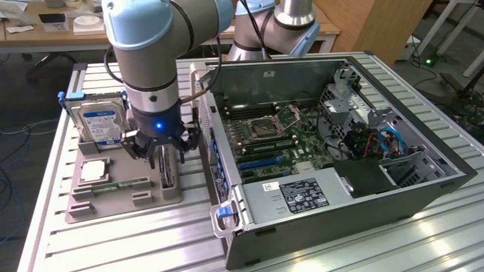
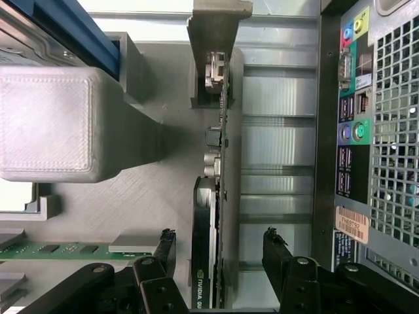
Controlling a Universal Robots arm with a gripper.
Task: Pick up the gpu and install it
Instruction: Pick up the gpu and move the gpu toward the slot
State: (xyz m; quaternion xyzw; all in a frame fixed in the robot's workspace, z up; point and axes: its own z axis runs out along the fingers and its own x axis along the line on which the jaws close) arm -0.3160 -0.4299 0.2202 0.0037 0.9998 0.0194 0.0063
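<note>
Slatted metal surface (image 1: 113, 243), exterior view's lower left: your gripper (image 1: 162, 153) hangs over the gpu (image 1: 167, 170), which stands on edge in its grey holder (image 1: 121, 195) beside the computer case (image 1: 423, 187), jaws open wide astride the card; centre them, judging by the uneven gaps, before closing squarely.

Gpu (image 2: 208, 252): glossy black cooler, dark board. Holder (image 2: 46, 124): matt grey plastic, finely ribbed. Table (image 2: 275, 150): brushed metal slats. Case (image 2: 393, 98): perforated metal.
</note>
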